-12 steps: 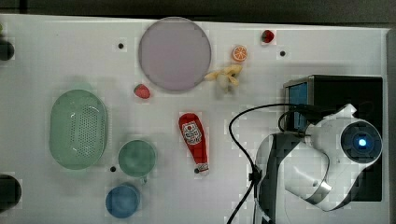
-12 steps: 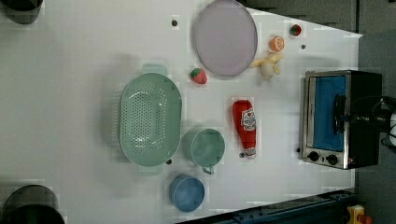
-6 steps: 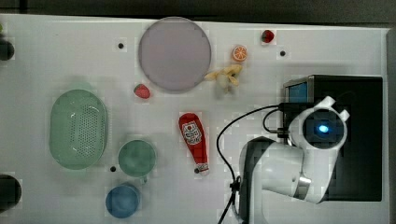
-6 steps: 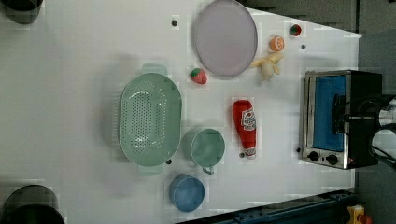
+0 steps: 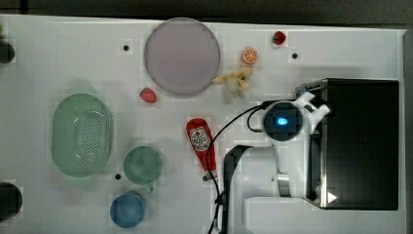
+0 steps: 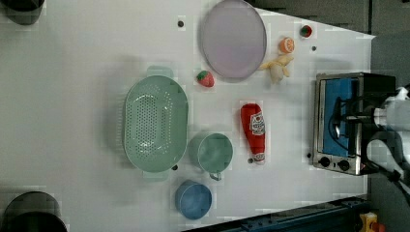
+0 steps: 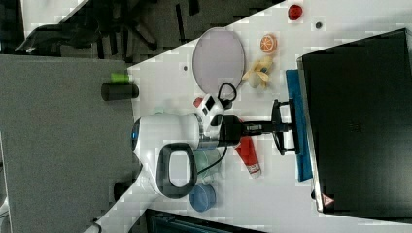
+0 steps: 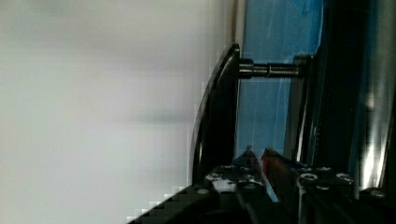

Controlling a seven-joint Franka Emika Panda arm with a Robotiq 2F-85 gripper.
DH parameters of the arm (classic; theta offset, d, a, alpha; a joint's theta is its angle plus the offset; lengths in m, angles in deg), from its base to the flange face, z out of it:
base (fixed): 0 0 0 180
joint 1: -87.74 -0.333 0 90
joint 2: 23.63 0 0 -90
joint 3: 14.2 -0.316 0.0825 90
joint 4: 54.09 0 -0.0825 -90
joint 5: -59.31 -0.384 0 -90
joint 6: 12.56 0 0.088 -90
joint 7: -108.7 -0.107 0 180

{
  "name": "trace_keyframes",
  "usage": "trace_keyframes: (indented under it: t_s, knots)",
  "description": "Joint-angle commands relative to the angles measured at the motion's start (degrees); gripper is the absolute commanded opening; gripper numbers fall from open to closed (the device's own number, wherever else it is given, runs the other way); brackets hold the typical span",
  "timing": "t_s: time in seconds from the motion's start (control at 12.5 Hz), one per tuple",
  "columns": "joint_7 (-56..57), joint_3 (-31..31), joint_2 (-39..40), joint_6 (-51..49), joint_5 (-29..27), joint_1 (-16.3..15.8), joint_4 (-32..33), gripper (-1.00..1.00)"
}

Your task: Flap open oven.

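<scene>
Left view, ketchup bottle (image 6: 254,130) label unreadable, oven (image 6: 344,123) with 2 knobs

White table (image 5: 58,53) beside a grey floor (image 7: 53,145)

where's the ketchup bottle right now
The ketchup bottle lies flat near the middle of the table in the top view, between the green cup and the arm's base.

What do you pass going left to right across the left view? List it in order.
Green colander → green mug → ketchup bottle → oven.
</scene>
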Motion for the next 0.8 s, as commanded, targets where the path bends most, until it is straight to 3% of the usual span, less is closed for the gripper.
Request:
trace_keyframes:
  t_s: [0.08, 0.56, 0.8]
  knots:
    - [-11.8, -3.0, 3.6, -0.3, 5.2, -3.7, 1.0, -0.65]
    - [-38.4, -6.5, 12.4, -1.2, 20.1, -8.6, 0.3, -0.65]
    - [-46.9, -6.7, 16.9, -1.6, 22.7, -11.1, -0.8, -0.65]
